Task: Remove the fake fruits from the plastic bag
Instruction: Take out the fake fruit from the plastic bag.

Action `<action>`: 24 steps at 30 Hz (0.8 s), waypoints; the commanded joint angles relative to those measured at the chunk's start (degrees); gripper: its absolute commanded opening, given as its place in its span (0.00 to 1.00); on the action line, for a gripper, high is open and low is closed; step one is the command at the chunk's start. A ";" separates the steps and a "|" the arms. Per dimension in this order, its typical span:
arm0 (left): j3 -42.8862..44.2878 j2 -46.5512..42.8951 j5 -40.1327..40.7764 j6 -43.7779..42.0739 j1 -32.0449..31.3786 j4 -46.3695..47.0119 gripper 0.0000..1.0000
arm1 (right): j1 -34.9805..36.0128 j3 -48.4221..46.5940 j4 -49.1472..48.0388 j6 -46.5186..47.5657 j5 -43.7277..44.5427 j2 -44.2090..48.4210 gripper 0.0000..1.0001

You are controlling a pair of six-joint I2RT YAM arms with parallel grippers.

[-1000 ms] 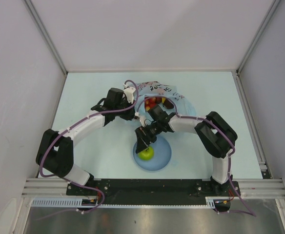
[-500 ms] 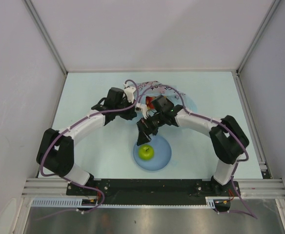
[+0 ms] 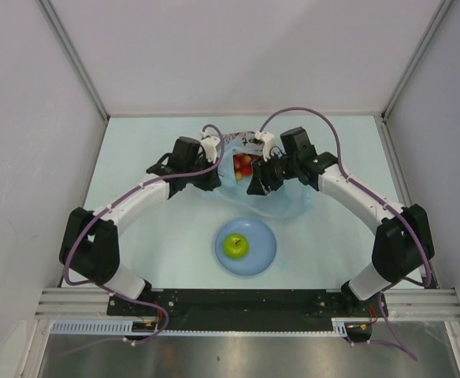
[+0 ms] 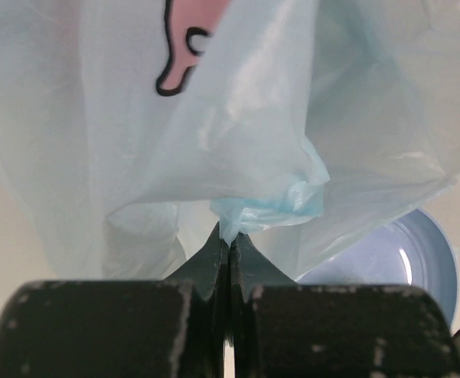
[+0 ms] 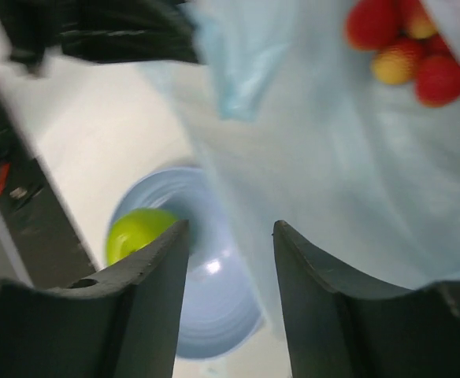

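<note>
The light-blue plastic bag (image 3: 281,193) lies at mid-table with its mouth open. Red and yellow fruits (image 3: 243,164) show inside it; they also show in the right wrist view (image 5: 407,47). A green apple (image 3: 235,246) sits on the round light-blue plate (image 3: 263,253); it also shows in the right wrist view (image 5: 135,231). My left gripper (image 3: 218,177) is shut on the bag's edge (image 4: 269,201) and holds it up. My right gripper (image 3: 255,186) is open and empty, just over the bag beside the fruits (image 5: 230,236).
The plate stands between the two arm bases near the front edge. White walls with metal rails (image 3: 72,59) enclose the table on three sides. The bag's printed side (image 4: 187,47) fills most of the left wrist view.
My right gripper has let go of the green apple on the plate and moved back and to the right, over the bag's opening. The left gripper has stayed shut on the bag.
</note>
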State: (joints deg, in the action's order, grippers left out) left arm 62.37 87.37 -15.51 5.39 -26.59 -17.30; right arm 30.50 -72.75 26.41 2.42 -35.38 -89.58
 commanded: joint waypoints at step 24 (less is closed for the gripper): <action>9.43 -1.34 5.30 -17.85 -6.70 -6.85 0.00 | -8.87 -5.99 -20.01 6.22 51.04 -16.95 0.36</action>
State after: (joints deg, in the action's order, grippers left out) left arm 71.16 87.20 -14.39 -11.84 -28.18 -26.22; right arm 25.04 -74.50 9.02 11.81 13.34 -106.21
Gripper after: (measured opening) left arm 0.006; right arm 0.331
